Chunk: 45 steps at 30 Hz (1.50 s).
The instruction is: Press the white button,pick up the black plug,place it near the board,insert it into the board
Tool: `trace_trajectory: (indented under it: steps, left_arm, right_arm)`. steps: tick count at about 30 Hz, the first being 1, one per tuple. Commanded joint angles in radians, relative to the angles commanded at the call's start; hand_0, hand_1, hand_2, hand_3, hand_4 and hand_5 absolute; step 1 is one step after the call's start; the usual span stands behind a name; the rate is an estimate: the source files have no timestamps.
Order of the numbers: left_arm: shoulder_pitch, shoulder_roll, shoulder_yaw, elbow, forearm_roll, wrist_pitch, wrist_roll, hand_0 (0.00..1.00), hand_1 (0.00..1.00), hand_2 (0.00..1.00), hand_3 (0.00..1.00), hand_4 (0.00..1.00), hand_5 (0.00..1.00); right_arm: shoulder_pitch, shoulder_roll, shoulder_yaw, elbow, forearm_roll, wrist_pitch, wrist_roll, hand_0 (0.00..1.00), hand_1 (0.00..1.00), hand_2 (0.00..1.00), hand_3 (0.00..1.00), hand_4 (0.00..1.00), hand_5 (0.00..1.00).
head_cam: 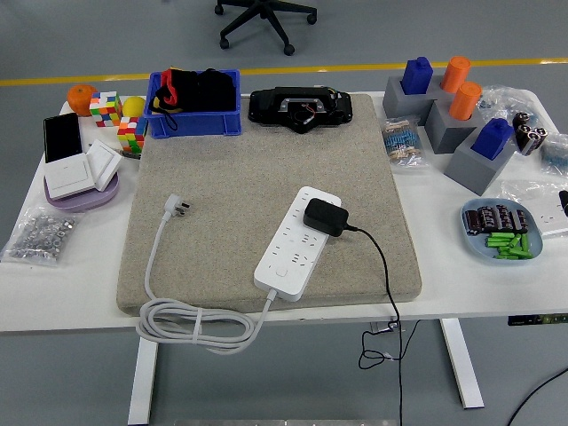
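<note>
A white power strip [293, 241] lies diagonally on the grey felt mat [231, 169]. The black plug [325, 217] sits on the strip's far right part; I cannot tell how deep it is seated. Its black cable [383, 266] runs over the mat and drops off the table's front edge. At the strip's near end is the white button [280, 274]. The strip's own white cord [191, 321] is coiled at the front left, and its white plug [177, 207] lies on the mat. Only a bit of my right hand's black fingertips shows, at the right edge.
A blue bin [195, 105] and a black device [300, 108] stand at the mat's far edge. Cubes, a phone and switch plates are at the far left, a bag of nuts [40, 235] below them. Grey blocks with blue and orange pegs and a blue dish [501, 232] occupy the right.
</note>
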Motion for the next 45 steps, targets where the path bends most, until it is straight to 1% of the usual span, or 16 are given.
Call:
trace_trajectory:
  steps: [6,13,17,18,20,23,24,26,31,33,37,42,45]
  left_arm:
    - [0.0,0.006,0.002,0.0,-0.004,0.0,-0.001,0.689,0.637,0.612,0.637,0.554,0.183]
    - [0.011,-0.003,0.009,0.0,-0.009,-0.005,0.002,0.689,0.637,0.612,0.637,0.554,0.184]
    - [0.03,-0.004,-0.001,0.0,0.003,-0.006,0.003,0.69,0.637,0.612,0.637,0.554,0.183]
    - [0.039,-0.004,-0.018,0.0,0.026,-0.008,0.006,0.69,0.637,0.612,0.637,0.554,0.183]
    - [0.048,-0.005,-0.027,0.0,0.039,-0.011,0.007,0.689,0.637,0.612,0.637,0.554,0.183]
    - [0.043,-0.006,-0.023,0.0,0.043,-0.018,0.01,0.689,0.637,0.612,0.637,0.554,0.183]
    - [0.037,-0.008,-0.013,0.0,0.033,-0.019,0.008,0.689,0.637,0.612,0.637,0.554,0.183]
    - [0.03,-0.01,0.004,0.0,0.016,-0.021,0.005,0.69,0.637,0.612,0.637,0.554,0.184]
    - [0.027,-0.015,0.012,0.0,0.002,-0.023,0.001,0.69,0.637,0.612,0.637,0.554,0.184]
    - [0.036,-0.014,0.001,0.0,0.012,-0.023,0.002,0.69,0.637,0.612,0.637,0.554,0.185]
    - [0.053,-0.01,-0.064,0.0,0.092,-0.029,0.016,0.69,0.637,0.612,0.637,0.554,0.185]
    - [0.048,-0.008,-0.065,0.0,0.084,-0.025,0.013,0.69,0.637,0.612,0.637,0.555,0.186]
    - [0.045,-0.013,-0.046,0.0,0.055,-0.023,0.009,0.69,0.637,0.612,0.636,0.555,0.186]
  right_arm:
    - [-0.004,0.005,-0.011,0.019,-0.007,0.007,-0.004,0.717,0.632,0.587,0.607,0.83,0.196]
    - [-0.009,0.006,-0.012,0.029,-0.007,0.013,-0.016,0.717,0.629,0.583,0.608,0.829,0.195]
    - [-0.005,0.013,-0.019,0.032,-0.013,0.031,-0.04,0.717,0.629,0.583,0.605,0.826,0.197]
    - [-0.004,0.016,-0.02,0.034,-0.017,0.046,-0.06,0.717,0.629,0.583,0.605,0.826,0.197]
    - [-0.013,0.019,-0.023,0.038,-0.017,0.06,-0.078,0.717,0.633,0.582,0.61,0.824,0.198]
    - [-0.034,0.018,-0.029,0.041,-0.012,0.061,-0.086,0.717,0.633,0.582,0.61,0.824,0.198]
    - [-0.036,0.016,-0.028,0.039,-0.013,0.059,-0.086,0.717,0.633,0.582,0.61,0.824,0.198]
    - [-0.035,0.017,-0.022,0.04,-0.014,0.058,-0.086,0.718,0.636,0.586,0.61,0.823,0.197]
    - [-0.03,0.024,-0.003,0.049,-0.013,0.057,-0.091,0.718,0.636,0.586,0.61,0.823,0.197]
    - [-0.03,0.026,-0.002,0.049,-0.014,0.061,-0.094,0.72,0.636,0.591,0.611,0.823,0.198]
    - [-0.025,0.023,-0.014,0.031,-0.007,0.072,-0.105,0.72,0.636,0.591,0.611,0.823,0.198]
    - [-0.027,0.01,-0.021,0.032,-0.011,0.074,-0.118,0.72,0.64,0.595,0.611,0.823,0.199]
    - [-0.021,0.013,-0.017,0.036,-0.013,0.074,-0.121,0.72,0.646,0.601,0.613,0.824,0.201]
